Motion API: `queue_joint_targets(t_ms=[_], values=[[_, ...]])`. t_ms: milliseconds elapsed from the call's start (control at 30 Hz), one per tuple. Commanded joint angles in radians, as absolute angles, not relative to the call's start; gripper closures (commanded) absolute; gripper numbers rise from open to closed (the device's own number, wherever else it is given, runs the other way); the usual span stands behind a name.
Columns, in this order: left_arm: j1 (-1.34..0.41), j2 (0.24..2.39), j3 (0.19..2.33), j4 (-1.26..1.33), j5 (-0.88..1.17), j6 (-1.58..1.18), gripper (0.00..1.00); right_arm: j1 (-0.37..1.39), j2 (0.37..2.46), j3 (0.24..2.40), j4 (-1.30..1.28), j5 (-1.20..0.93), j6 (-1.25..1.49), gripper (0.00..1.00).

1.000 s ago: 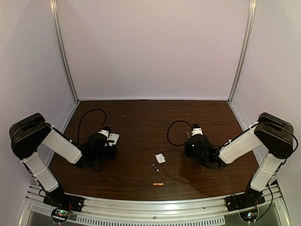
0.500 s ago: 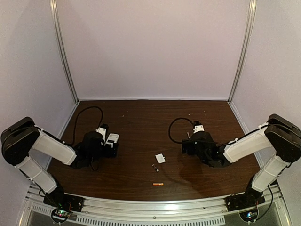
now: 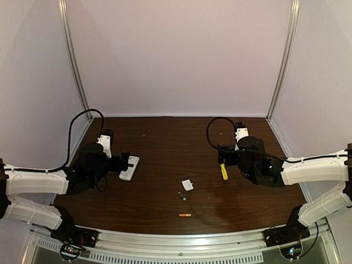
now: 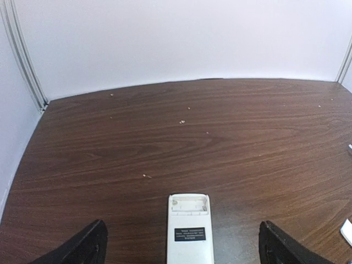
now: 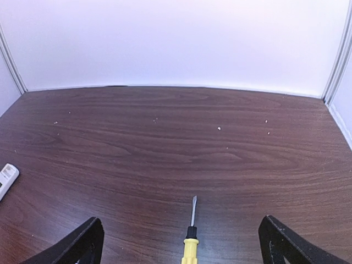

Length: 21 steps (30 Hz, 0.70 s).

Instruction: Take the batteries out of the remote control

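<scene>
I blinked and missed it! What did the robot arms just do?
Both opened and rose straight up: the left gripper let go of the remote control, and the right gripper let go of the yellow screwdriver. The orange battery, dark battery and small white piece stayed put.

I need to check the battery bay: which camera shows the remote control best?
The left wrist view: the remote control lies close and centred, its back up, label and uncovered bay visible. The top external view shows it small and whole, without detail; the right wrist view catches only one end at the left edge.
</scene>
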<state>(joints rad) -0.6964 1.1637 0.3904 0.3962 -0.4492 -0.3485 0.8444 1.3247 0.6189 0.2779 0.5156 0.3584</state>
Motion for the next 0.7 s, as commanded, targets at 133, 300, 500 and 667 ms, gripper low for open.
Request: queue_joint_targets(t_ms=[133,300,500,667], values=[[-0.644,1.012,0.505,0.221,-0.599,-0.193,0.03,0.836,1.166,0.583,0.278,0.631,0.209,0.0],[-0.47,1.008,0.508,0.228,-0.545,-0.163,0.03,0.798,1.126,0.543,0.368,0.756,0.108,0.0],[-0.276,1.063,0.491,0.333,-0.519,-0.134,0.03,0.645,1.168,0.674,0.148,0.761,0.238,0.0],[-0.168,1.119,0.396,0.555,-0.496,-0.045,0.03,0.546,1.149,0.64,0.2,0.756,0.25,0.0]])
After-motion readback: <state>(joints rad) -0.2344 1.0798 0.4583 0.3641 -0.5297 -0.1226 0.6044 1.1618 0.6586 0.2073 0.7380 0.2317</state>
